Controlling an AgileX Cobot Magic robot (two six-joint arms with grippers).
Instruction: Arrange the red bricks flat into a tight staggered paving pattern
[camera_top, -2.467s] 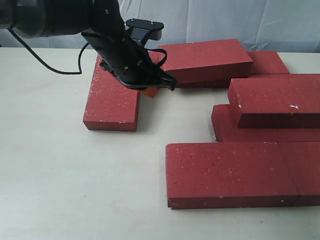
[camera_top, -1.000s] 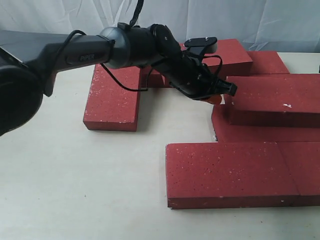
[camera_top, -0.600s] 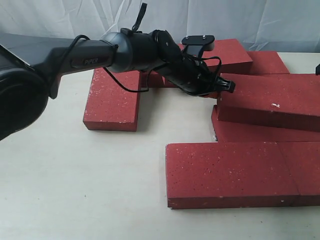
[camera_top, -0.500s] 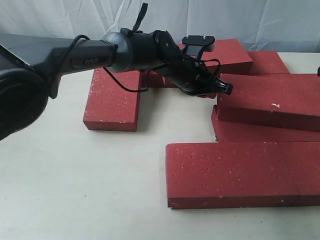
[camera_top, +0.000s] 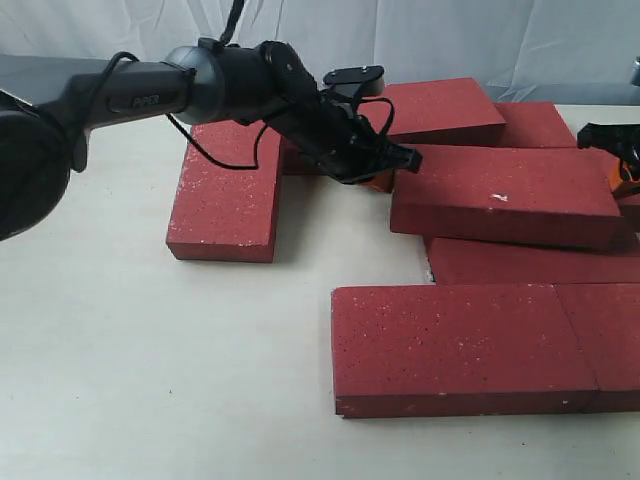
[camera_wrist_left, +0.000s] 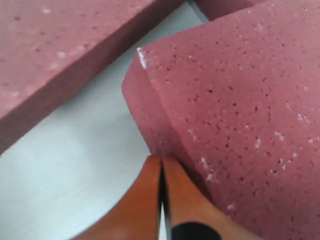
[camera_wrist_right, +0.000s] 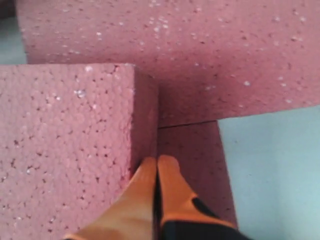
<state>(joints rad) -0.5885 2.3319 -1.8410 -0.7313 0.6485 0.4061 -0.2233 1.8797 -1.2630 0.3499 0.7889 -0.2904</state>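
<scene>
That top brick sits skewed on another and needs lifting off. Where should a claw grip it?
Probably across the top brick's width at its overhanging end, from above: there it juts past the lower brick, so both long sides look free.

Lab setup, white backdrop cloth (camera_top: 500, 40), pale tabletop (camera_top: 150, 350)

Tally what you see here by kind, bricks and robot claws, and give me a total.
Red bricks: 7 clearly told apart in the exterior view; more may be hidden.
Claws: 2, the left claw and the right claw, both shut.
Total: 9
</scene>
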